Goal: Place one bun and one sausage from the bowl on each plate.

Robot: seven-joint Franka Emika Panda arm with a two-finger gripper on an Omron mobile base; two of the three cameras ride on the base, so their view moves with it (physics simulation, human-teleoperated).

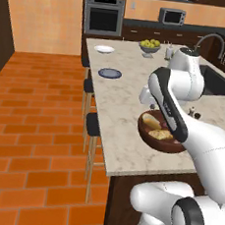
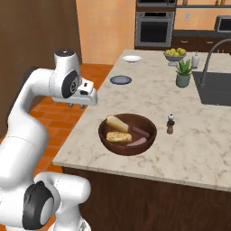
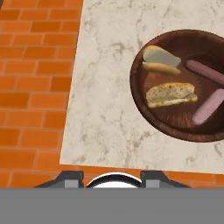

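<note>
Floor: orange brick tiles to the left of the table, running back toward the wall oven.
Gripper: hangs at the table's left edge, above the floor side and left of the bowl, holding nothing; the hand sits at the end of the white arm.
Fingers: only the two dark tips show at the bottom of the hand view, and I cannot tell whether they are open or closed.
Table: pale marbled top with a dark base; it carries every item below.
Blue-grey plate: lies flat near the left edge, well beyond the bowl, bare.
White plate: lies farther back than the blue-grey plate, near the far corner, bare.
Bowl: dark reddish-brown, on the near part of the table, close to the front edge.
Buns: two in the bowl's left half; one split and tan, the other paler, just beside it.
Sausages: two in the bowl's right half, pinkish-brown, lying at an angle to each other; the second is darker.
Pepper mill: small, upright, just right of the bowl.
Potted plant: upright beside the sink.
Fruit bowl: grey, footed, with yellow-green fruit, far back.
Sink: dark basin at the right, a curved tap over it.
</note>
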